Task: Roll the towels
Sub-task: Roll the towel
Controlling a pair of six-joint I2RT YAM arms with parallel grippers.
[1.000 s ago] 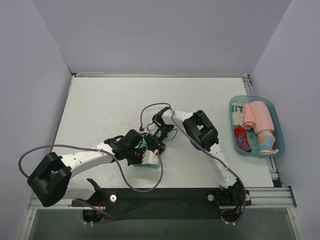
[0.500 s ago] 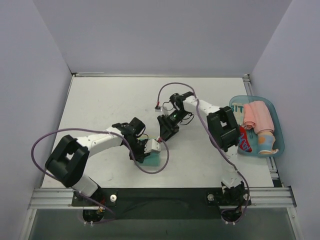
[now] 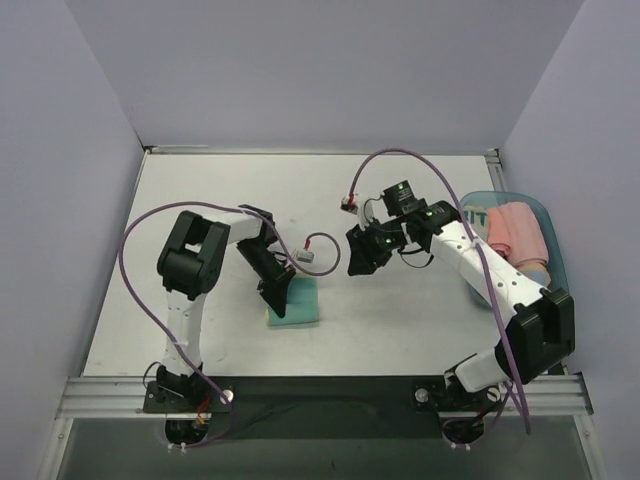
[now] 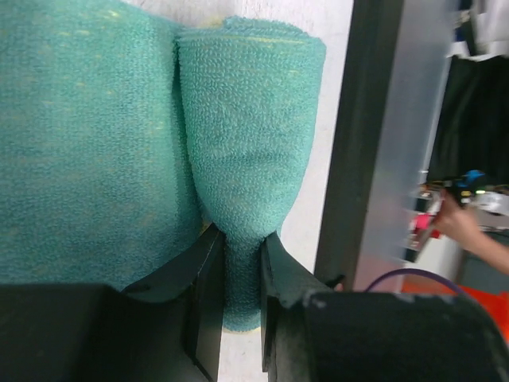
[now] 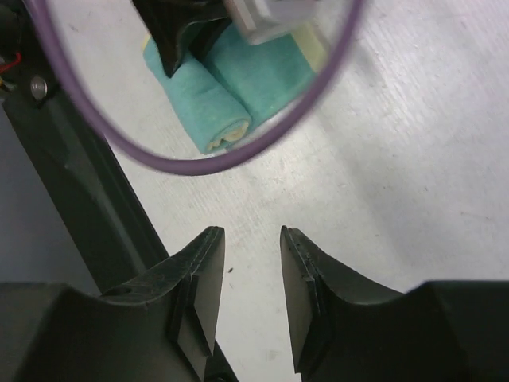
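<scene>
Here the white worktop (image 3: pixel 200 200) fills the overhead view, and every position below is given from the teal towel (image 3: pixel 300 305) that lies on it. The left arm (image 3: pixel 190 260) folds over just to the left of the towel, its end down on the towel's left edge. The right arm (image 3: pixel 480 270) comes in from the towel's right and ends short of it, apart from the cloth. Well to the right of the towel, partly behind the right arm, stands a light blue tray (image 3: pixel 553 240) holding a rolled pink cloth (image 3: pixel 515 228).

The towel itself is partly rolled. The wrist views show one tight roll (image 4: pixel 246 127) along one edge, pressed against the rest of the same cloth. The left fingers (image 4: pixel 208 267) are clamped on the near end of that roll, one on each side, with the terry pinched narrow between them. The right fingers (image 5: pixel 205 263) stand apart with nothing between them, over bare worktop beside the towel.

A purple cable (image 5: pixel 119 147) loops across the right wrist view in front of the towel. A small white connector (image 3: pixel 307 257) shows just beyond the towel's far edge in the overhead view.
</scene>
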